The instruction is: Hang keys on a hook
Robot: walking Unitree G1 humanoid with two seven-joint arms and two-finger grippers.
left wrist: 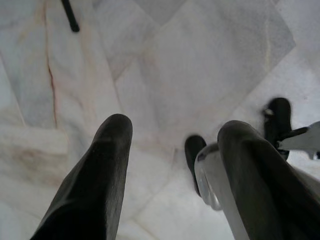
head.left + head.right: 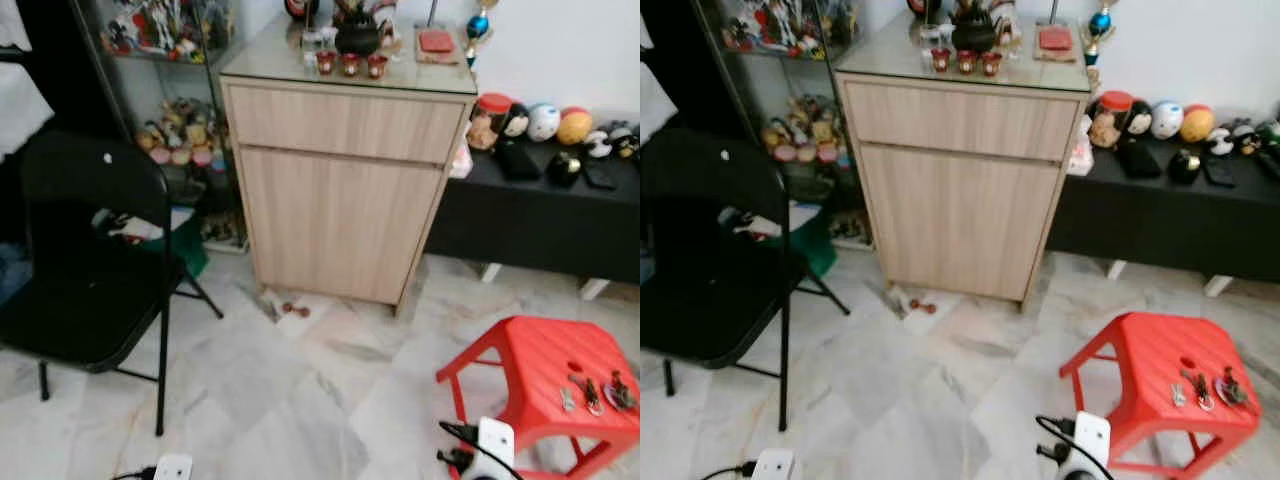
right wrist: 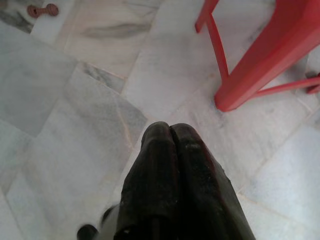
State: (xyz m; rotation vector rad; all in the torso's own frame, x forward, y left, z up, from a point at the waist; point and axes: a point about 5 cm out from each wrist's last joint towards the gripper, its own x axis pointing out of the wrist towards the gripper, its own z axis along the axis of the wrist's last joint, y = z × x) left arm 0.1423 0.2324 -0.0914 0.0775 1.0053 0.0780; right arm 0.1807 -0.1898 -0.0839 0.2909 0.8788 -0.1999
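Note:
A bunch of keys [image 2: 596, 392] lies on the seat of a red plastic stool [image 2: 535, 355] at the lower right of the head views. My right gripper [image 3: 167, 131] hangs shut over the marble floor, a short way from one of the red stool's legs [image 3: 223, 80], with nothing between its fingers. My left gripper [image 1: 175, 129] hangs open over bare marble tiles and holds nothing.
A light wooden cabinet [image 2: 340, 190] stands ahead against the wall, with a teapot and red cups [image 2: 350, 62] on top. A black folding chair [image 2: 90, 260] is on the left, a low black bench with round figurines [image 2: 545, 215] on the right. A small brown object [image 2: 295, 309] lies on the floor.

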